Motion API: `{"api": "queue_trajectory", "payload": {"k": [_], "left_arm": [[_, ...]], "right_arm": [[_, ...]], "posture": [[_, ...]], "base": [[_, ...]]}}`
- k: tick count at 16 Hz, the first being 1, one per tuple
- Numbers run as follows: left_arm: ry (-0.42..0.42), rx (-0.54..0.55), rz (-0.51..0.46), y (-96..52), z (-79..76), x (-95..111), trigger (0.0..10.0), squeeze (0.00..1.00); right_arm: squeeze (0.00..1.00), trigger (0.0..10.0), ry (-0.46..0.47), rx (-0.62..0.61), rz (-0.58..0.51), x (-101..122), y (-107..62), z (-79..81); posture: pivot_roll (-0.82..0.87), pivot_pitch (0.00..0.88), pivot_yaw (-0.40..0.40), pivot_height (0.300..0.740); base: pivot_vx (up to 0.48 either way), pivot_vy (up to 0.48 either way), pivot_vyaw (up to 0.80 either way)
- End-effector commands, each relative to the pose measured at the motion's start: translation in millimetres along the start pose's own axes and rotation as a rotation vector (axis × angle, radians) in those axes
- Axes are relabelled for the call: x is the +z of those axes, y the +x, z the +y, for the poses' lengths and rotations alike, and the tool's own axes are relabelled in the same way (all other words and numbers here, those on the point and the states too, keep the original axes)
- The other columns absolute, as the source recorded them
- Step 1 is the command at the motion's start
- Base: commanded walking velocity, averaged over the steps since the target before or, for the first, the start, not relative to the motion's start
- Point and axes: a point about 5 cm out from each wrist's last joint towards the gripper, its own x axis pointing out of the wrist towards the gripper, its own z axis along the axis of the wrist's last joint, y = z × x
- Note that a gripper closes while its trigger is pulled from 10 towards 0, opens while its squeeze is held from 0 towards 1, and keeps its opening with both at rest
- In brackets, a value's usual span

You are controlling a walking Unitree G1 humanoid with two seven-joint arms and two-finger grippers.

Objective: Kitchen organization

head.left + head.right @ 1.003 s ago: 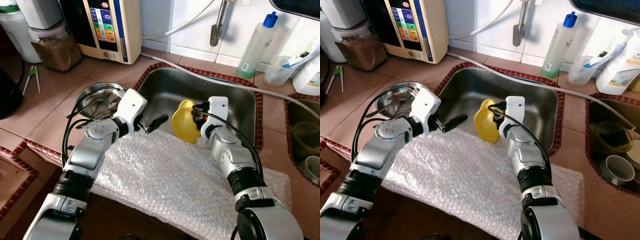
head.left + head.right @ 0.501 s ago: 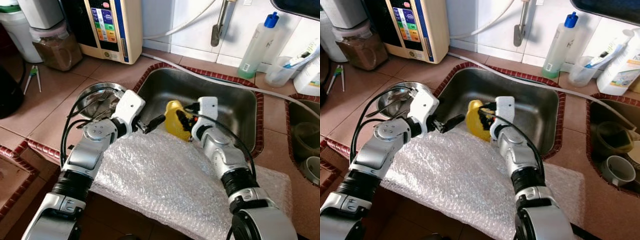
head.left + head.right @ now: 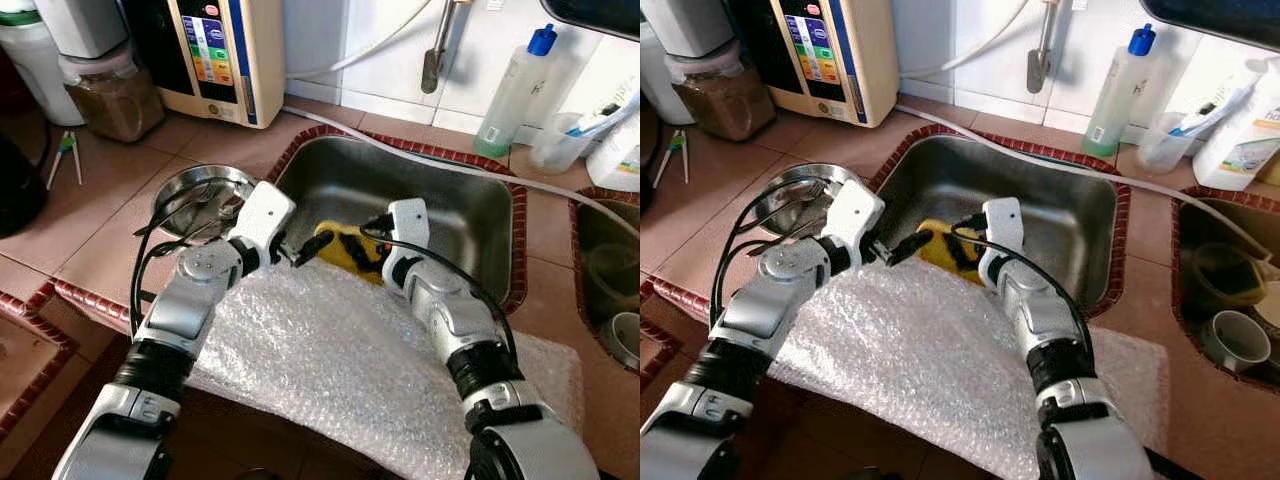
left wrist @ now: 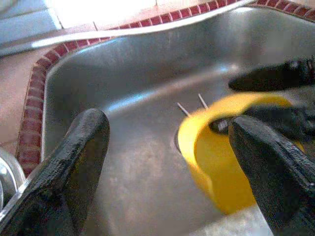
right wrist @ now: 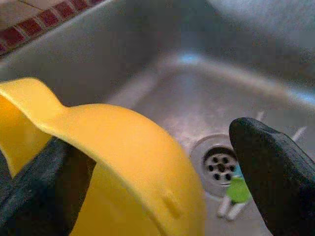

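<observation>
Steel sink [image 3: 470,195] set in tiled worktop [image 3: 110,200]. Yellow bowl [image 3: 345,248] held tilted over sink's near edge, above bubble wrap [image 3: 330,360]. Right gripper [image 3: 362,245] jaws clamped on bowl rim. Left gripper [image 3: 305,250] jaws spread open just beside bowl, one finger near rim. Steel dish [image 3: 195,190] on worktop left of sink. Drain [image 5: 220,166] in sink floor.
</observation>
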Motion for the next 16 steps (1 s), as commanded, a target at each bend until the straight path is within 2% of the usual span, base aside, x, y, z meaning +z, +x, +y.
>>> {"api": "queue_trajectory", "payload": {"k": [1,2,3,4,5,6,7,8,9,11,12,13,14,15,16], "left_arm": [[0.024,0.021,0.005,-0.8,4.2,0,10.0,1.00],[0.020,0.035,0.001,-1.3,6.1,1,10.0,1.00],[0.018,0.059,0.000,-2.3,9.6,1,10.0,1.00],[0.021,0.074,0.003,-2.8,11.6,0,10.0,1.00],[0.022,0.083,0.005,-2.8,13.1,0,10.0,1.00],[0.023,0.085,0.005,-2.7,13.2,0,10.0,1.00],[0.026,0.097,0.002,-2.2,14.6,1,10.0,1.00],[0.028,0.106,0.000,-1.8,15.7,2,10.0,1.00],[0.029,0.109,-0.002,-1.2,16.3,3,10.0,1.00],[0.037,0.113,-0.002,-0.6,16.7,3,10.0,1.00],[0.037,0.114,-0.003,-0.4,16.6,3,10.0,1.00],[0.039,0.116,-0.003,-0.3,16.8,3,10.0,1.00],[0.039,0.118,-0.003,-0.4,17.3,3,10.0,1.00],[0.039,0.119,-0.001,-0.6,17.4,2,10.0,1.00],[0.039,0.117,0.001,-0.5,17.1,2,10.0,1.00]], "right_arm": [[1.00,10.0,-0.018,-0.042,-0.045,10,0.0,-2.2],[1.00,10.0,-0.056,-0.103,-0.089,17,-0.8,-8.7],[1.00,10.0,-0.043,-0.085,-0.149,26,-0.3,-5.9],[1.00,10.0,-0.186,-0.129,-0.177,31,-1.2,-6.7],[1.00,10.0,-0.211,-0.091,-0.175,30,-0.4,-0.8],[1.00,10.0,-0.280,-0.088,-0.187,32,-0.9,1.3],[1.00,10.0,-0.251,-0.076,-0.218,36,-1.0,6.2],[1.00,10.0,-0.174,-0.049,-0.211,34,0.3,9.0],[1.00,10.0,-0.276,-0.082,-0.205,33,0.4,6.0],[1.00,10.0,-0.275,0.023,-0.157,24,0.8,13.6],[1.00,10.0,-0.107,-0.021,-0.126,20,1.5,5.9],[1.00,10.0,-0.190,-0.075,-0.116,20,0.3,-2.4],[1.00,10.0,-0.196,-0.102,-0.099,18,0.1,-6.7],[1.00,10.0,-0.366,-0.185,-0.083,19,-1.1,-15.7],[1.00,10.0,-0.397,-0.218,-0.090,21,-2.3,-20.6]], "posture": [[-0.04,0.096,0.037,0.740],[-0.04,0.098,0.036,0.740],[-0.04,0.098,0.037,0.740],[-0.04,0.099,0.037,0.740],[-0.04,0.099,0.035,0.740],[-0.04,0.099,0.034,0.740],[-0.04,0.098,0.033,0.740],[-0.04,0.098,0.033,0.740],[-0.04,0.097,0.033,0.740],[-0.04,0.095,0.033,0.740],[-0.04,0.096,0.032,0.740],[-0.04,0.096,0.032,0.740],[-0.04,0.097,0.034,0.740],[-0.04,0.097,0.033,0.740],[-0.04,0.097,0.032,0.740]], "base": [[0.000,0.000,0.00],[0.000,0.000,0.00],[0.000,0.000,0.00],[0.000,0.000,0.00],[0.000,0.000,0.00],[0.000,0.000,0.00],[0.000,0.000,0.00],[0.000,0.000,0.00],[0.000,0.000,0.00],[0.000,0.000,0.00],[0.000,0.000,0.00],[0.000,0.000,0.00],[0.000,0.000,0.00],[0.000,0.000,0.00],[0.000,0.000,0.00]]}}
